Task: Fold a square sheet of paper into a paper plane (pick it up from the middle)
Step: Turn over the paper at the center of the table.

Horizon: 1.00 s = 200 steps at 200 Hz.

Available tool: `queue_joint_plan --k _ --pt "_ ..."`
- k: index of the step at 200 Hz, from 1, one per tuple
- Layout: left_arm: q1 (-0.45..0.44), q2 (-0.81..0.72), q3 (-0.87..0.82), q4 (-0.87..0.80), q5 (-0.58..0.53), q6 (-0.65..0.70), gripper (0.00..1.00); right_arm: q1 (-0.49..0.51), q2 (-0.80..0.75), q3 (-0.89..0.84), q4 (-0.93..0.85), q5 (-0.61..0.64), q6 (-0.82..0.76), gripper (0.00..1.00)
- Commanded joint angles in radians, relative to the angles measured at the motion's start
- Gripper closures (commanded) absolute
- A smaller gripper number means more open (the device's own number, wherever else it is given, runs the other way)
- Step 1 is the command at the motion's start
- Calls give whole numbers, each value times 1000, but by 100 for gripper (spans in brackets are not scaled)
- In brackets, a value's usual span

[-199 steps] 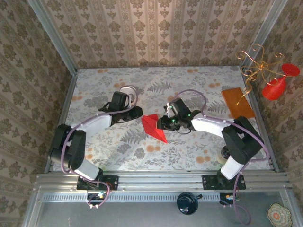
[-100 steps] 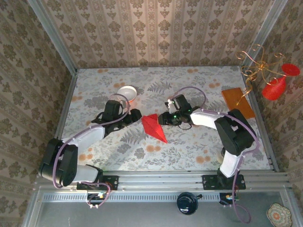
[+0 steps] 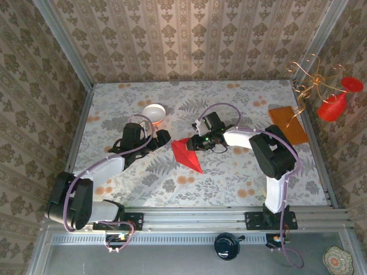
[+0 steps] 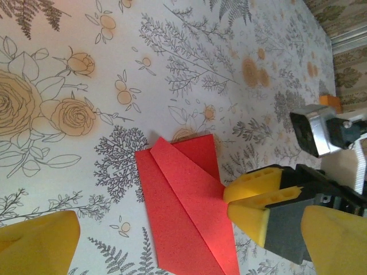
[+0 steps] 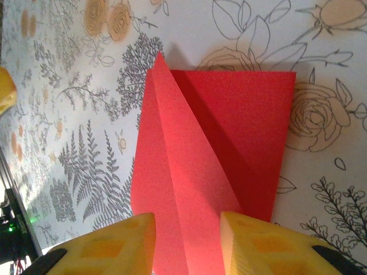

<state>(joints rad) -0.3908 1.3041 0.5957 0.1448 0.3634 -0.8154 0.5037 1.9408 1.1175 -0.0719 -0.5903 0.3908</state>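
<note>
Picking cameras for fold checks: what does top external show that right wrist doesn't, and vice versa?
Top external adds layout: the left tool just left of the red paper, a white bowl farther back, an orange-brown board near the right edge. Right wrist adds fold detail: a raised diagonal flap casting a shadow, the paper running between yellow fingers. Shared: the red paper on the floral tablecloth, right tool at its edge.
</note>
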Motion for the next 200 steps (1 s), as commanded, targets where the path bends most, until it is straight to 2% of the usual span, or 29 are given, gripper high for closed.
queue_joint_plan --k 1,40,67,128,135,149,200 --pt "7 -20 -10 25 17 26 0 -2 0 7 -36 -3 -31 62" --pt "7 -8 -2 19 19 32 0 -6 -57 -56 62 46 21 59" --pt "7 2 0 22 23 30 0 -7 -64 -60 56 95 25 60" --pt "7 7 -2 20 26 28 0 -7 -45 -56 32 110 16 65" --pt "7 7 -2 21 27 28 0 -8 -47 -56 33 105 12 65" --pt "7 7 -2 19 28 27 0 -8 -44 -52 38 70 10 72" --pt "7 9 3 18 32 28 0 -7 -27 -53 61 -34 -1 76"
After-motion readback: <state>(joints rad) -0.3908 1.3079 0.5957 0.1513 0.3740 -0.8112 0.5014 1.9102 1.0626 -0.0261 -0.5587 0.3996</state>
